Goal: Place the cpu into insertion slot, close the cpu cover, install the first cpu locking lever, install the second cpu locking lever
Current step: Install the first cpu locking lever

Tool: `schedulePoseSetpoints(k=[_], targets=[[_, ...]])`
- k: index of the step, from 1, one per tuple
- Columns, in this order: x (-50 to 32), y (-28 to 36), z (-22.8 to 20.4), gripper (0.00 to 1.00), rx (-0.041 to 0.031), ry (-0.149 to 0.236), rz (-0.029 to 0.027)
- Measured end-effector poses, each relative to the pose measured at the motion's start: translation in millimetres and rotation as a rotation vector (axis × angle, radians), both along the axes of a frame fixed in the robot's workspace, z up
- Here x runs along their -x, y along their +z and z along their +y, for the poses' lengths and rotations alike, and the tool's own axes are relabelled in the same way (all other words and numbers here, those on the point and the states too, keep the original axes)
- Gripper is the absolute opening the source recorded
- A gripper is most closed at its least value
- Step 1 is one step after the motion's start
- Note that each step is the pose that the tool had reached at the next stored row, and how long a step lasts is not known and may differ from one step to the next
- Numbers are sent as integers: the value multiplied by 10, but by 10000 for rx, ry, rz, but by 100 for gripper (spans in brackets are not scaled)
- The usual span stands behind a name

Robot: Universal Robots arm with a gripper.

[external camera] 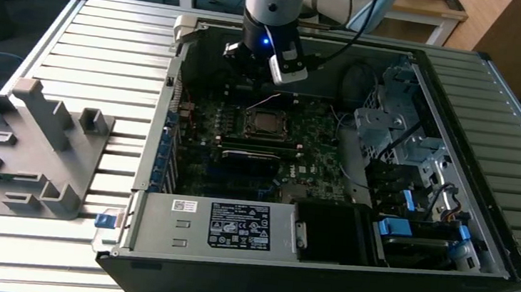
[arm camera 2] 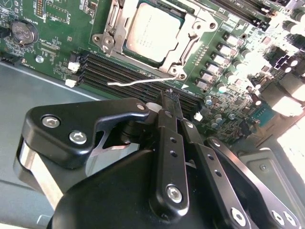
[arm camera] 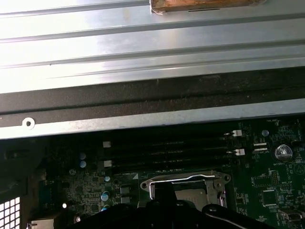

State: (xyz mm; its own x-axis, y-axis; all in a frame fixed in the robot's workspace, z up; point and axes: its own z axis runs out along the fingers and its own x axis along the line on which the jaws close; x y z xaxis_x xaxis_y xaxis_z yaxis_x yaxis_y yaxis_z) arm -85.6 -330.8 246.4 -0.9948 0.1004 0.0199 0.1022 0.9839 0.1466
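The cpu [arm camera 2: 152,32] sits flat in the insertion slot [arm camera 2: 106,42] on the green motherboard [arm camera 2: 57,28]. Its dull metallic top shows through the window of the cpu cover [arm camera 2: 196,29], which lies down over it.

In the second wrist view, a thin wire locking lever [arm camera 2: 138,81] stands free of the socket and reaches out across the long black memory slots [arm camera 2: 124,71]. The gripper [arm camera 2: 169,95] hangs just beside this lever, over the memory slots. Its jaws are drawn together with nothing visible between them. Whether the tips touch the wire cannot be told.

In the first wrist view, the cover frame [arm camera: 183,183] and the lever [arm camera: 190,177] lie just beyond the dark fingers [arm camera: 164,191].

In the exterior view, the arm [external camera: 274,4] reaches down into the open computer case [external camera: 488,161], which lies on its side on the ribbed metal desk [external camera: 88,50]. The socket is near the middle of the board, below the arm's wrist. A grey plastic fixture [external camera: 31,145] stands on the desk, well apart from the case, toward the exterior view's left.
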Motion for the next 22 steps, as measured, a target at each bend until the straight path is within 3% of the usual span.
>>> schedulePoseSetpoints(k=[15,22], targets=[[-21,-14,0,11,1,0,1],[-21,-55,-1,11,3,0,2]])
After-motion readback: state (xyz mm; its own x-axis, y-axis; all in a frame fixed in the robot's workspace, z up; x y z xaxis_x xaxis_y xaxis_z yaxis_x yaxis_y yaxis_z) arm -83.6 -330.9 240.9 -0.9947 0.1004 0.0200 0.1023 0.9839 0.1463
